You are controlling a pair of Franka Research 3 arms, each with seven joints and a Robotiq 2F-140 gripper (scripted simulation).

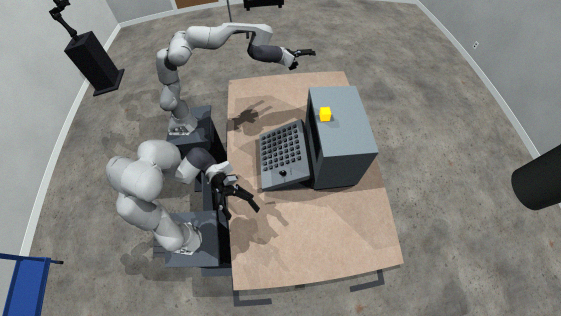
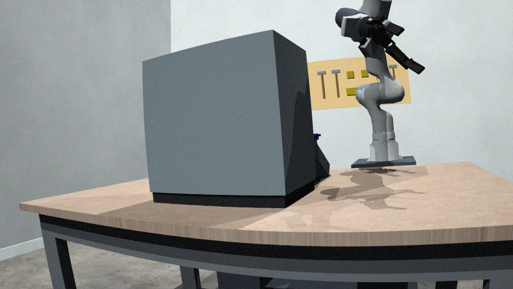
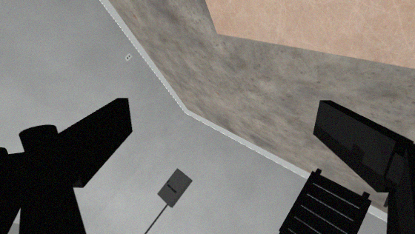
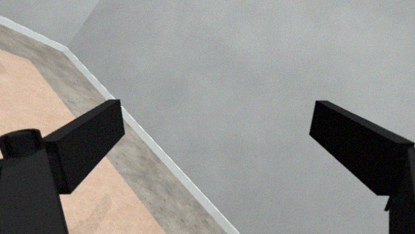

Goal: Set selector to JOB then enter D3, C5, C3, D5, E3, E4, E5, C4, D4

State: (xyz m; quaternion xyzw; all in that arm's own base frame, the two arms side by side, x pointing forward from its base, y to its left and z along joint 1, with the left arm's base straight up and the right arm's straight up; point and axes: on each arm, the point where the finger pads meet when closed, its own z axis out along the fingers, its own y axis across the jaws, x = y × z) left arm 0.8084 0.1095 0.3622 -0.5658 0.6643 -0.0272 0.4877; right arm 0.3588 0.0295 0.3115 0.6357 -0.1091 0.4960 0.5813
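Observation:
The keypad panel (image 1: 272, 183) slopes up towards the grey machine housing (image 1: 341, 117) (image 2: 211, 121). Its dark keys (image 1: 279, 147) stand in rows and none looks lit. The black selector knob (image 1: 282, 173) is at the panel's near end; its labels and pointing direction are too small to read. My left gripper (image 1: 304, 60) (image 3: 222, 116) is open and empty, raised near the table's far edge in the top view. My right gripper (image 1: 243, 213) (image 4: 217, 117) is open and empty, raised over the table's robot-side edge, nearer the camera than the panel. Neither touches the panel.
A yellow cube (image 1: 325, 114) sits on top of the housing, which stands tall behind the panel. The wooden table (image 1: 333, 235) (image 2: 448, 200) (image 3: 315, 26) (image 4: 26, 96) carries the machine. The housing hides the keys in the exterior view. A black cylinder (image 1: 541, 180) is at the far right.

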